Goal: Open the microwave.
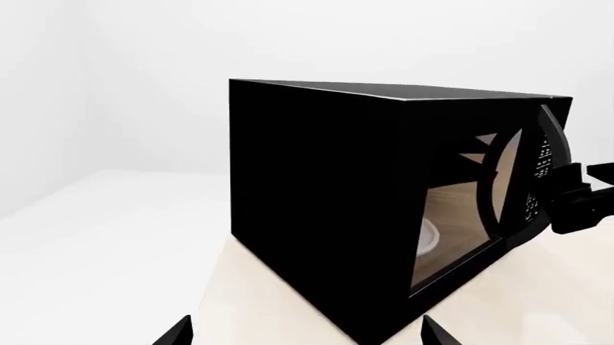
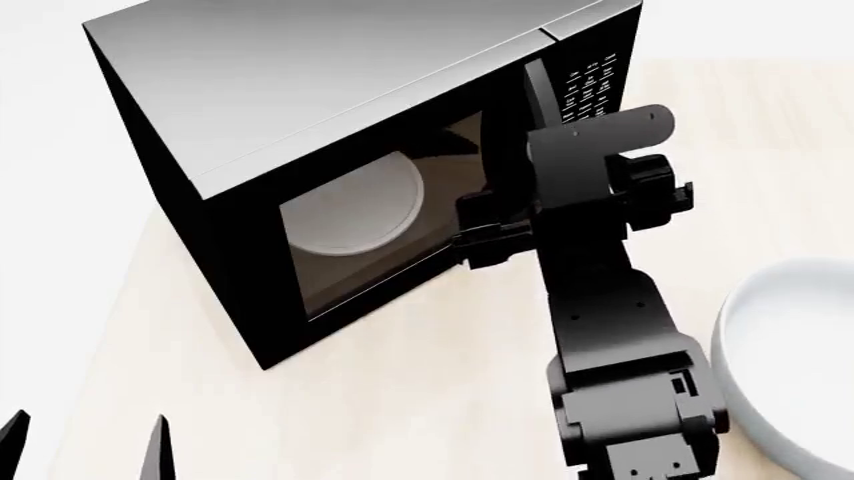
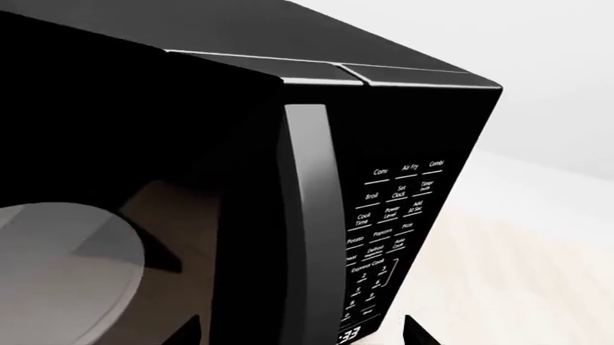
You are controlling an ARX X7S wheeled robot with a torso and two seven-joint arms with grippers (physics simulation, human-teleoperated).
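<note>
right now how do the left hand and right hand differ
The right hand is up at the microwave front, by the door handle; the left hand hangs low and well short of the microwave. The right arm crosses the middle of the head view; only the left fingertips show. Both hands are black, with fingertips apart.

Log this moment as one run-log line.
phase: approach | right tool: at handle, grip unclear | microwave door: shut | left tool: idle, open
</note>
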